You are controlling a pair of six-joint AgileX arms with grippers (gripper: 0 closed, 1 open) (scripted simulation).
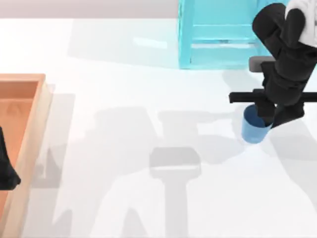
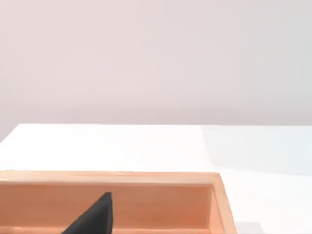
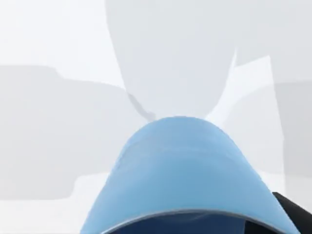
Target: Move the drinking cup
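The drinking cup (image 1: 253, 128) is a small blue handleless cup at the right side of the table, in front of the cyan cabinet. My right gripper (image 1: 268, 113) comes down on it from above, with its fingers at the cup's rim, shut on it. In the right wrist view the drinking cup (image 3: 180, 170) sits very close, its rim toward the camera, and a dark fingertip (image 3: 292, 212) lies against its side. My left gripper (image 1: 7, 171) is parked at the table's left edge over the wooden tray.
A cyan cabinet (image 1: 218, 34) stands at the back right, just behind the right arm. A shallow wooden tray (image 1: 34, 119) lies along the left edge, and the wooden tray (image 2: 146, 200) also appears in the left wrist view. The white table (image 1: 148, 99) spreads between them.
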